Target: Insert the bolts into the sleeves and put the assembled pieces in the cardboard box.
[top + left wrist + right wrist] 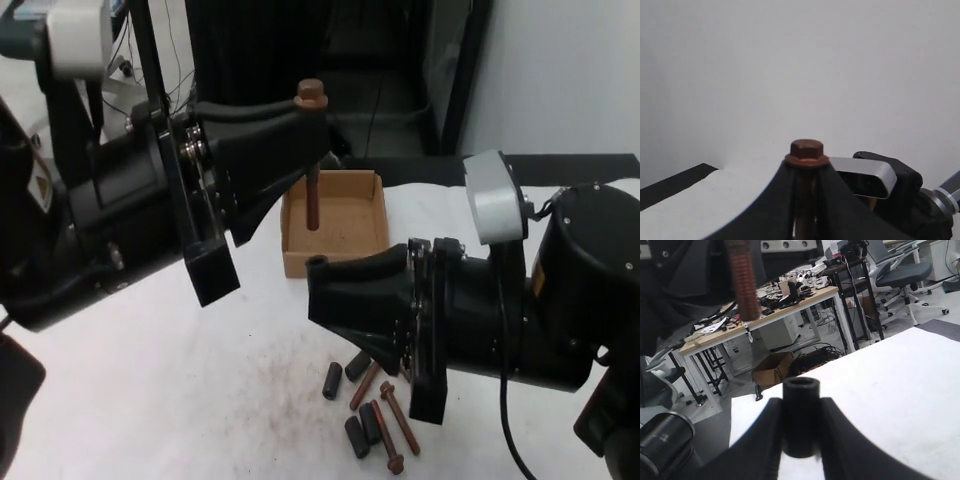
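Two parts are in my grip, one in each of my jaws, above the white surface (pixel 150 380). My left jaws are clenched on a rusty-brown bolt (pixel 312 205) just under its six-sided head. The head rests on top of the fingertips and the shaft hangs straight down.

From the high view, that shaft hangs over the open cardboard box (pixel 335 262), which sits at the far middle of the surface. The bolt is held in the air and does not touch the box.

My right jaws are lower, nearer and a little to the right. They pinch a short black sleeve (pixel 801 415) upright between the fingertips, with its open mouth facing up. The threaded end of the bolt hangs higher than that mouth and apart from it, so the bolt is not in the sleeve.

On the near part of the surface, just right of the middle and under my right arm, lies a small heap. It holds a few loose bolts (pixel 400 418) and several loose sleeves (pixel 332 380), some touching one another, and it is well apart from the box.
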